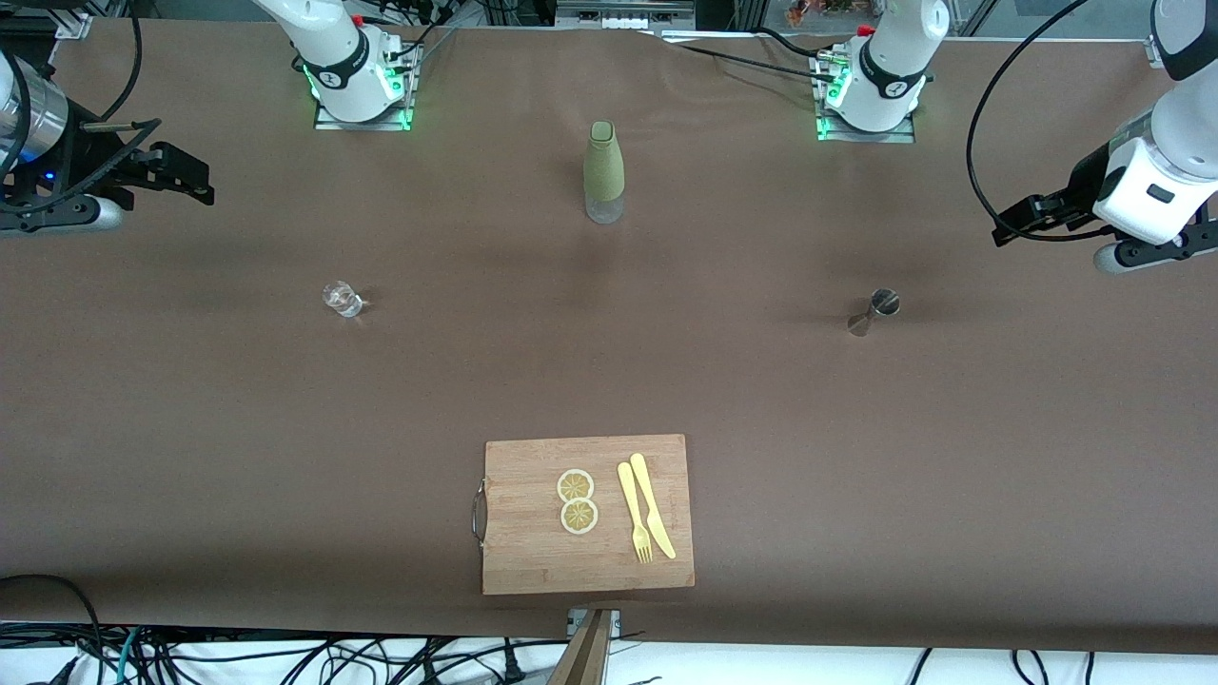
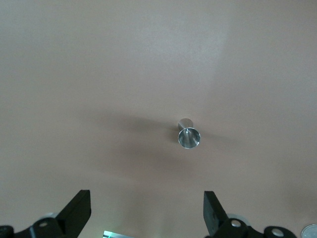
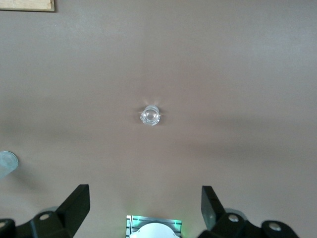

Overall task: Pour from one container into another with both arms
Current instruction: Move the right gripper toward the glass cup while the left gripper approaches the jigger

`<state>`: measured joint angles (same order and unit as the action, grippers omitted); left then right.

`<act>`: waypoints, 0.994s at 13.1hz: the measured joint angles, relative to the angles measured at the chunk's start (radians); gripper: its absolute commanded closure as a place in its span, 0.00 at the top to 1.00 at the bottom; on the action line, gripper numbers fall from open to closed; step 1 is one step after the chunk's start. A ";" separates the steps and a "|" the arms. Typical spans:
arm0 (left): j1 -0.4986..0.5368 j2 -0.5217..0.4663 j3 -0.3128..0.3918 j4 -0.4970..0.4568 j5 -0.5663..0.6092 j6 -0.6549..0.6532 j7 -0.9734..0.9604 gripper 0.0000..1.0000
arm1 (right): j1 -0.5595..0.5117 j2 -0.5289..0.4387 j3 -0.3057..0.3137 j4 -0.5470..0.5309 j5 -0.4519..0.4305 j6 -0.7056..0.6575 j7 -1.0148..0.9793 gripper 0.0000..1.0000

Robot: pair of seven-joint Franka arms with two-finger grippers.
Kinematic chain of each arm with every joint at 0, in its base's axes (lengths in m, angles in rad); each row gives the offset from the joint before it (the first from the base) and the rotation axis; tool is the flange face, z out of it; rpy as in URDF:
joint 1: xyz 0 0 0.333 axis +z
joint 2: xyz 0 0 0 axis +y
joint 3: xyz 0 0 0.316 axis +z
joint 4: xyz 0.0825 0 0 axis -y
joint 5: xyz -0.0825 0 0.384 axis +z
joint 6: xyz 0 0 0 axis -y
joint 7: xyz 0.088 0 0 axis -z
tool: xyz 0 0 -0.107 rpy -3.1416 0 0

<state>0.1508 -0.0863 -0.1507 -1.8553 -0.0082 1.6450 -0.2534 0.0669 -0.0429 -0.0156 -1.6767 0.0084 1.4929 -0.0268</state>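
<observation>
The silver jigger (image 1: 874, 313) stands upright on the brown table toward the left arm's end; in the left wrist view the jigger (image 2: 189, 135) shows its open cone from above. The clear glass tumbler (image 1: 342, 299) stands toward the right arm's end and sits mid-picture in the right wrist view as well (image 3: 150, 115). My left gripper (image 1: 1023, 221) hangs open and empty above the table's edge at its own end, its fingertips wide apart (image 2: 147, 198). Over the other end of the table, the right gripper (image 1: 181, 176) is likewise open and empty (image 3: 145, 193).
A tall olive-green bottle (image 1: 603, 171) stands midway between the two arm bases. Near the front camera lies a wooden cutting board (image 1: 533, 561) with two lemon slices (image 1: 577, 501), a yellow fork (image 1: 634, 514) and a knife (image 1: 652, 504).
</observation>
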 measured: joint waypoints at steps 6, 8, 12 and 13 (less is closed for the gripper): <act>-0.001 0.000 0.000 0.000 0.000 0.000 0.000 1.00 | 0.004 0.000 0.006 0.000 0.000 -0.008 0.000 1.00; -0.001 0.000 0.000 0.000 0.000 0.000 0.000 1.00 | 0.013 0.002 0.027 0.001 -0.009 -0.047 0.000 1.00; 0.000 0.000 0.004 -0.001 0.000 0.000 0.037 1.00 | 0.020 0.039 0.044 0.000 -0.038 -0.080 -0.038 1.00; 0.004 0.000 0.008 -0.003 0.000 0.000 0.066 1.00 | 0.018 0.053 0.033 0.000 -0.038 -0.078 -0.095 1.00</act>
<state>0.1547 -0.0860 -0.1424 -1.8583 -0.0082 1.6446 -0.1874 0.0845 0.0105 0.0177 -1.6764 -0.0298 1.4147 -0.1220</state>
